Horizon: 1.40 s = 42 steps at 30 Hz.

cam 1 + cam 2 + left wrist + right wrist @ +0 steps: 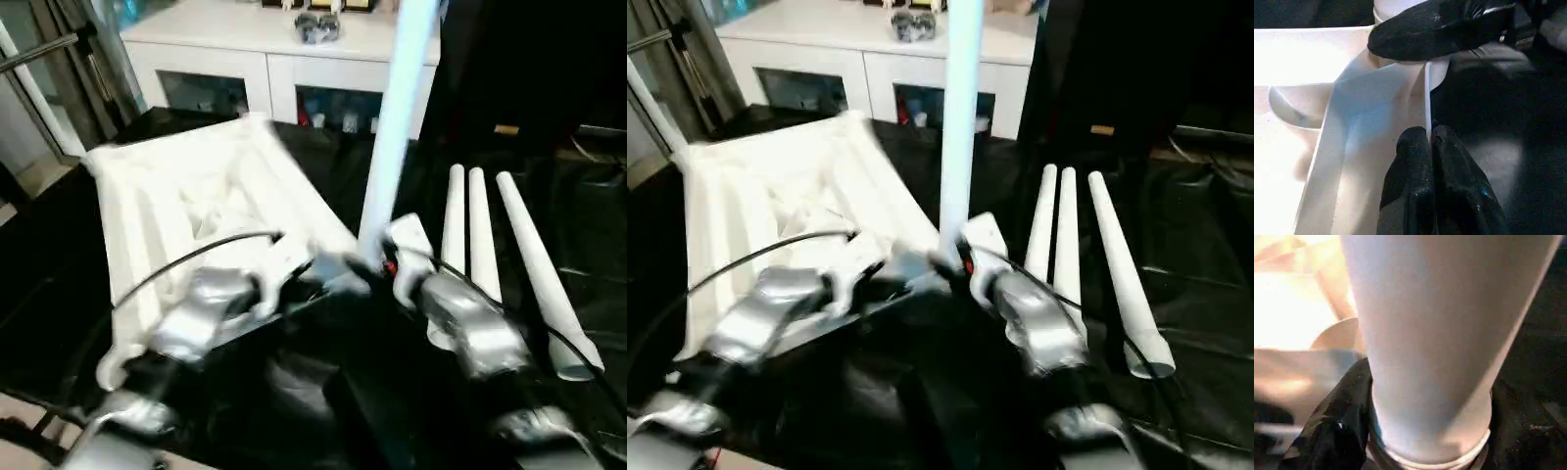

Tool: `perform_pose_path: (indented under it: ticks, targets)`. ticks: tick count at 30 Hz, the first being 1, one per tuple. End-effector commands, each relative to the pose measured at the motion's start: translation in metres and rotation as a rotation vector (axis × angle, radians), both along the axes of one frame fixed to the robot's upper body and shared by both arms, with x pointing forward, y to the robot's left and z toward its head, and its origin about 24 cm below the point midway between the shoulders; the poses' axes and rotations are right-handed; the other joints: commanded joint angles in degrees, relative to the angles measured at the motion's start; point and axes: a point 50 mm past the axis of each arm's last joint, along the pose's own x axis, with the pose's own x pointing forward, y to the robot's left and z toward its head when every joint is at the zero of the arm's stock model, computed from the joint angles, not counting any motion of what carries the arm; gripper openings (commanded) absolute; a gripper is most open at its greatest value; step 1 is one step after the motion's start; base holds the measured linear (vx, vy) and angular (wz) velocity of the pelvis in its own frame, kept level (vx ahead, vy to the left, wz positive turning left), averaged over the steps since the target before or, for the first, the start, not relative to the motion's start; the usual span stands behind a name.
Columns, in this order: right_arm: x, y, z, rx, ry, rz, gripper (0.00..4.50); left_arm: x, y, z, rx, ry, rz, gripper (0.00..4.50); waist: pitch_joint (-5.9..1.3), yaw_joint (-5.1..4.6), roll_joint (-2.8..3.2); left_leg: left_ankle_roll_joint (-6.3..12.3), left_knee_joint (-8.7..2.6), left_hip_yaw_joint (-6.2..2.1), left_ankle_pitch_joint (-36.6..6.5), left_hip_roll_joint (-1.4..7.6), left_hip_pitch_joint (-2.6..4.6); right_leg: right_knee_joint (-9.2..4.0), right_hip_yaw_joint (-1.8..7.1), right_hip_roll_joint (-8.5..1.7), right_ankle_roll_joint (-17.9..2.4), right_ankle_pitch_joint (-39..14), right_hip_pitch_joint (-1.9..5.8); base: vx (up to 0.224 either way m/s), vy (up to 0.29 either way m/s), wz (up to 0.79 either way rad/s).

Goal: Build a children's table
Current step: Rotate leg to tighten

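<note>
The white tabletop (196, 201) lies upside down on the black cover, ribbed underside up. One white leg (397, 117) stands upright at its near right corner socket. My right gripper (377, 262) is shut around the foot of this leg (1435, 333), a black finger (1337, 426) on each side. My left gripper (1429, 142) is shut on the tabletop's thin rim wall (1427, 98) just beside that corner. Three more legs (480, 240) lie side by side on the cover to the right.
A white glass-door cabinet (274, 64) stands behind the work, with small objects (318, 27) on top. A dark upright shape (529, 69) fills the back right. Black sheeting (323, 401) covers the surface, and cables loop over both forearms.
</note>
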Motion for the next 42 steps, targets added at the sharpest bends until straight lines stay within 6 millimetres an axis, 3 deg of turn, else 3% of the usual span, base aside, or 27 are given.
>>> perform_pose_path:
  ticks: [1, 8, 11, 14, 17, 25, 30, 34, 39, 40, 42]
  targets:
    - [-0.014, 0.022, -0.025, -0.029, 0.104, 0.081, 3.42, 0.0, -0.031, 0.02, -0.091, -0.064, -0.085, 0.0, -3.14, 0.13, -0.07, 0.48, -4.38, -0.4, -16.19, 1.01, 0.15, -5.19, 2.58, -3.04, -9.6, -20.41, 2.64, 0.0, 0.0, 0.0]
    - [-0.012, 0.018, -0.015, -0.039, 0.025, 0.139, 3.87, -0.007, -0.025, 0.017, -0.077, -0.062, -0.143, 0.0, -3.38, 0.28, 0.05, 1.53, -4.32, -0.35, -14.7, 1.1, -0.02, -4.77, 2.71, -3.02, -10.51, -16.68, 2.79, 0.0, 0.0, 0.0]
    - [-0.013, 0.013, -0.007, -0.034, -0.023, 0.246, 3.87, -0.011, -0.018, 0.016, -0.061, -0.063, -0.2, 0.0, -3.55, 0.37, -0.02, 2.25, -4.23, -0.39, -13.59, 1.18, -0.21, -4.47, 2.72, -3.02, -11.01, -14.61, 2.99, 0.0, 0.0, 0.0]
    - [-0.022, 0.007, 0.0, -0.03, -0.053, 0.389, 3.87, -0.014, -0.011, 0.016, -0.052, -0.057, -0.252, 0.0, -3.81, 0.71, 0.0, 3.92, -3.87, -0.27, -10.33, 1.32, -0.39, -3.74, 2.78, -2.88, -12.56, -8.34, 3.14, 0.0, 0.0, 0.0]
    - [-0.034, -0.003, 0.006, -0.026, -0.061, 0.536, 3.87, -0.018, -0.001, 0.016, -0.027, -0.047, -0.308, 0.0, -3.9, 1.19, 0.13, 4.97, -3.74, -0.19, -9.22, 1.43, -0.19, -3.4, 2.76, -2.88, -13.86, -5.67, 3.15, 0.0, 0.0, 0.0]
    - [-0.056, -0.025, 0.013, -0.007, 0.025, 0.741, 3.71, -0.014, 0.021, 0.016, 0.027, -0.03, -0.318, 0.0, -3.56, 1.87, -0.03, 4.67, -3.94, -0.12, -11.78, 1.57, -0.19, -3.91, 2.83, -2.94, -13.23, -10.33, 3.19, 0.0, 0.0, 0.0]
    - [-0.056, -0.024, 0.014, 0.016, 0.035, 0.742, 3.33, -0.014, 0.024, 0.017, 0.029, -0.026, -0.327, 0.0, -3.58, 1.94, -0.03, 3.73, -3.97, -0.19, -11.74, 1.51, -0.12, -4.07, 2.78, -3.07, -12.83, -12.26, 3.01, 0.0, 0.0, 0.0]
    - [-0.055, -0.016, 0.011, 0.031, 0.038, 0.72, 2.98, -0.015, 0.022, 0.017, 0.018, -0.025, -0.327, 0.0, -3.7, 1.94, -0.18, 3.78, -3.83, -0.15, -10.52, 1.45, -0.21, -3.87, 2.81, -3.04, -13.06, -10.72, 3.07, 0.0, 0.0, 0.0]
    - [-0.042, -0.005, -0.002, -0.003, 0.038, 0.531, 2.77, -0.013, 0.015, 0.017, -0.008, -0.03, -0.275, 0.0, -3.45, 1.04, -0.18, 2.47, -4.13, -0.31, -11.93, 1.26, -0.4, -4.12, 2.61, -3.06, -12.25, -14.2, 3.06, 0.0, 0.0, 0.0]
    - [-0.038, -0.004, -0.005, -0.016, 0.041, 0.487, 2.76, -0.012, 0.013, 0.017, -0.01, -0.033, -0.259, 0.0, -3.37, 0.86, -0.4, 2.13, -4.2, -0.32, -12.16, 1.25, -0.46, -4.22, 2.58, -3.08, -11.86, -15.36, 3.05, 0.0, 0.0, 0.0]
    - [-0.025, 0.001, -0.015, -0.041, 0.051, 0.303, 2.75, -0.005, 0.006, 0.018, -0.011, -0.035, -0.164, 0.0, -3.32, 0.43, -0.2, 1.19, -4.22, -0.33, -13.34, 1.23, -0.2, -4.46, 2.61, -3.27, -11.09, -18.59, 2.77, 0.0, 0.0, 0.0]
